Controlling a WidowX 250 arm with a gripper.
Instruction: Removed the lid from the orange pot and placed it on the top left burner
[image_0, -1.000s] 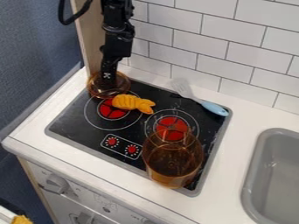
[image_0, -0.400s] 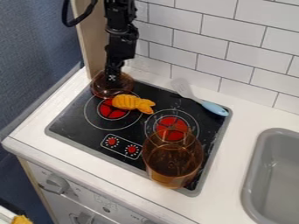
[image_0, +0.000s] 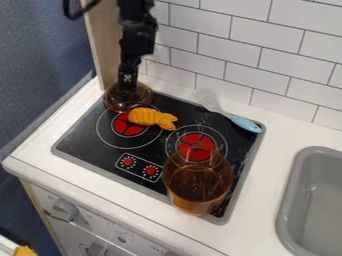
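Gripper: the black gripper (image_0: 127, 84) points down at the upper left corner of the cooktop (image_0: 67, 148), right above the lid, its tip overlapping it in view. Whether it is open or closed, I cannot tell.
Lid: see-through amber lid (image_0: 116, 103), at the cooktop's upper left corner, behind the left burner (image_0: 129, 125).
Pot: see-through amber pot (image_0: 198, 187), uncovered, near the cooktop's lower right corner, overlapping the front of the right burner (image_0: 198, 142) in view.
Toy food: a ridged orange-yellow piece (image_0: 152, 118) lies across the rear of the left burner's ring, in the way there, just beside the lid; whether they touch is unclear.
Spatula: its pale slotted head (image_0: 208, 100) lies at the cooktop's back edge, its light blue handle (image_0: 245, 123) reaching the upper right corner.
Panel: an upright wooden panel (image_0: 101, 45) stands close beside the arm, at the worktop's (image_0: 274, 145) back left corner.
Wall: white tiles (image_0: 230, 50) rise behind.
Sink: grey basin (image_0: 288, 200), right of the cooktop.
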